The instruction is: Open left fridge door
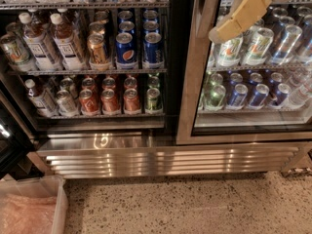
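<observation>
The left fridge door stands swung wide open at the far left edge, and only a dark sliver of it shows. The left compartment is uncovered, with bottles and cans on its shelves. My gripper, with yellowish fingers, hangs at the top right in front of the closed right glass door, well away from the left door and touching nothing I can see.
A steel vent grille runs along the fridge's base. A clear plastic bin with pinkish contents sits on the speckled floor at the bottom left, under the open door. Cans fill the right compartment.
</observation>
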